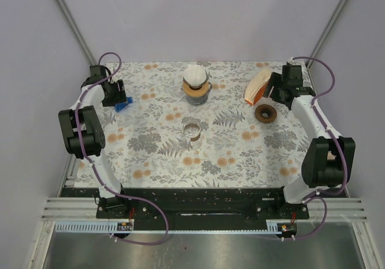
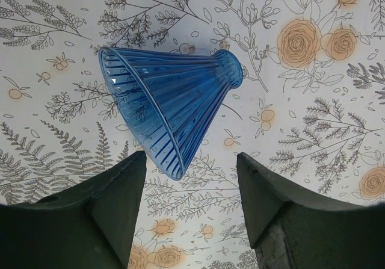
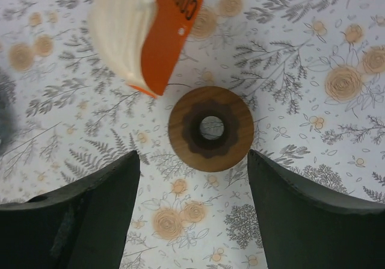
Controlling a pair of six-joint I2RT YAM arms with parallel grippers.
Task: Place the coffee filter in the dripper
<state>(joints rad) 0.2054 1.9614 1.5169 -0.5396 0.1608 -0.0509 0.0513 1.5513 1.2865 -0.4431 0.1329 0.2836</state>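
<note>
**Both grippers empty, dripper on its side**
The left gripper [image 2: 191, 166], jaws released, faces the tipped blue dripper [image 2: 171, 100], which may roll or skid if pinched. The right gripper [image 3: 192, 156], jaws also apart, hangs over a wooden ring [image 3: 210, 129] and may grab it instead of the filter stack [image 3: 129, 28] just beyond.

Dripper [image 2: 168, 106] on its side, far left of table [image 1: 156, 154]. Cup [image 1: 197, 95] back centre, filter [image 1: 195, 74] on it, glass [image 1: 192, 130] in front. Filter pack [image 1: 257, 87] far right, ring [image 1: 265, 113] just before it.
</note>
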